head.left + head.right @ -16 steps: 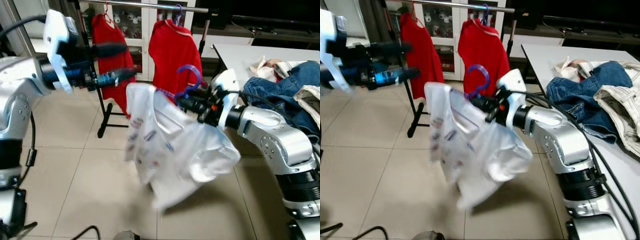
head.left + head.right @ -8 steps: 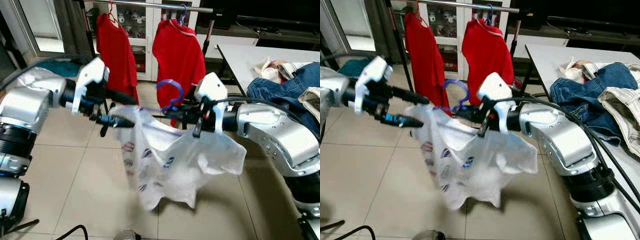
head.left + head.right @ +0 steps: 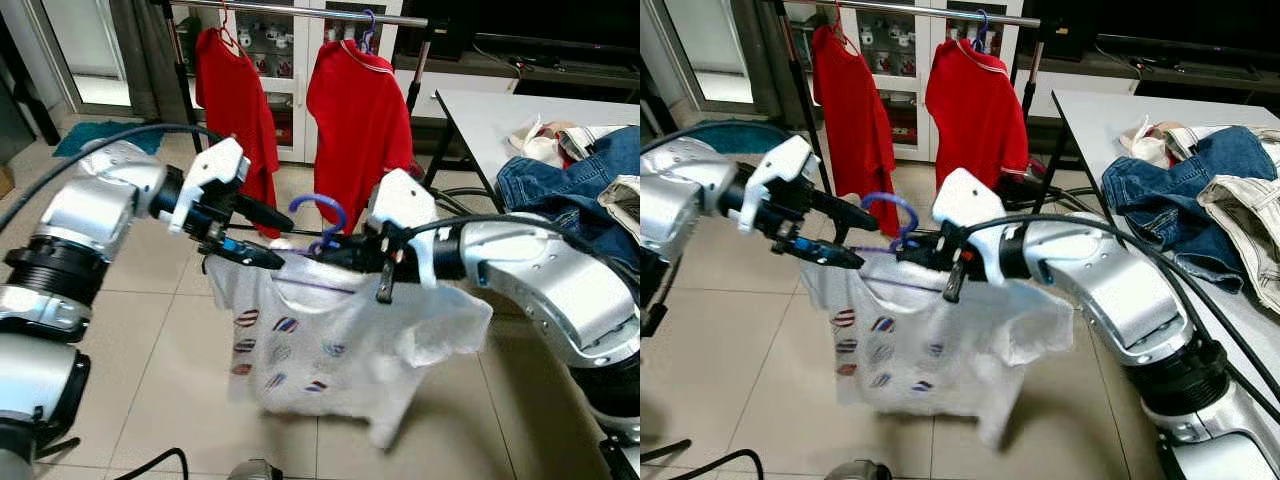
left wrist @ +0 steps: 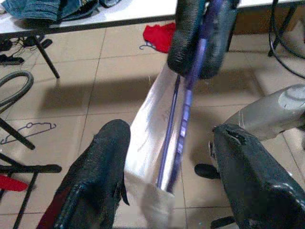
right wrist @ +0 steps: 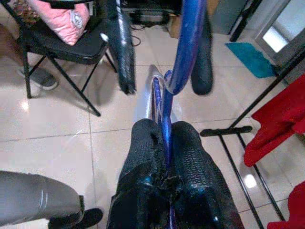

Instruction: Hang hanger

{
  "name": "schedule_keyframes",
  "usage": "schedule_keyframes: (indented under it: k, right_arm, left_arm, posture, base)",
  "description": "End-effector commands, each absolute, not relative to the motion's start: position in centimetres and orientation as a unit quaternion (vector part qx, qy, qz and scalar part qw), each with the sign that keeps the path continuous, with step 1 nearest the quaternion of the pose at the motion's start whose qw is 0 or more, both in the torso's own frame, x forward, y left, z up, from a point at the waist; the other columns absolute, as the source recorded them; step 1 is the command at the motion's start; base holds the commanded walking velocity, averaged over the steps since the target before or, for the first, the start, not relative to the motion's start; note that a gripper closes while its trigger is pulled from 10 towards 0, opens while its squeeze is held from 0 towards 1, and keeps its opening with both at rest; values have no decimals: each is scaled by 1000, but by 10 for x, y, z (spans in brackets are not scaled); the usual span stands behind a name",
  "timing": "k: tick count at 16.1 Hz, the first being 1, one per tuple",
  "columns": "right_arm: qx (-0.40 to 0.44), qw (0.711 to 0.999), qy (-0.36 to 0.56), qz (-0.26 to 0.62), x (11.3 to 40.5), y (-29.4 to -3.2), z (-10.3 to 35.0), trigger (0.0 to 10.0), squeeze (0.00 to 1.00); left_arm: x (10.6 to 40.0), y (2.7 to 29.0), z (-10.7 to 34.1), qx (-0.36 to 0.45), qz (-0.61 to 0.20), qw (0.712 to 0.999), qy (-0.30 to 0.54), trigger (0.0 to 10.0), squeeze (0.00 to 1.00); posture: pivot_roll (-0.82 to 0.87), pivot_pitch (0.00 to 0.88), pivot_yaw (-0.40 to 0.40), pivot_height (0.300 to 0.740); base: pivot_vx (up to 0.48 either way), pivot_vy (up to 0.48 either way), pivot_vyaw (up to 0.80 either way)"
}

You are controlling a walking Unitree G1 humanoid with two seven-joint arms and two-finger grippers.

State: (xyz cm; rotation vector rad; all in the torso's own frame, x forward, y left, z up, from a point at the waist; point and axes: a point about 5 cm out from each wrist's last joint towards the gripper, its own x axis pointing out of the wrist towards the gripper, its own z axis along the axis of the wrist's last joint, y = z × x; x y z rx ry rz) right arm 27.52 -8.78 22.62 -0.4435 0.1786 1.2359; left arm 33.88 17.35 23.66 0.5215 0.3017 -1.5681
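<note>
The right gripper [image 3: 350, 252] is clamping its fingers on the purple hanger [image 3: 322, 216] just below the hook, with the white printed T-shirt [image 3: 330, 350] hanging under it. The left gripper [image 3: 262, 235] is waiting with its fingers apart around the hanger's far shoulder. To hang it well, I judge the hook should be staying upright and facing the clothes rail [image 3: 300, 10] beyond both grippers, between the two red shirts [image 3: 355, 100].

a blue plastic hanger [image 3: 322, 222] sits roughly level in mid-air, hook up, pinched near its neck by the right claw [image 3: 345, 252]. a white patterned t-shirt [image 3: 330, 350] drapes from it above the floor.
</note>
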Motion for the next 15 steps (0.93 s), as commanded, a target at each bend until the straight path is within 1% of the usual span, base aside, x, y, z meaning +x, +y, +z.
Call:
schedule_keyframes:
  k: [1,7,12,15]
  right_arm:
    - [-218,788,64,572,275,-87,237,10000,0]
    - [-220,785,66,576,275,-85,238,10000,0]
    - [-221,782,66,580,276,-83,240,10000,0]
    - [-221,779,68,582,276,-82,239,10000,0]
  left_arm:
    - [340,170,238,249,-694,662,134,0,0]
    - [337,165,223,252,-707,645,143,0,0]
    - [336,163,216,265,-703,643,146,0,0]
    - [337,161,219,263,-703,647,133,0,0]
  posture:
    - [93,0,8,740]
    - [93,0,4,740]
    - [92,0,-1,740]
    - [92,0,-3,740]
  base:
    - [0,0,0]
    - [0,0,0]
    - [0,0,0]
    - [0,0,0]
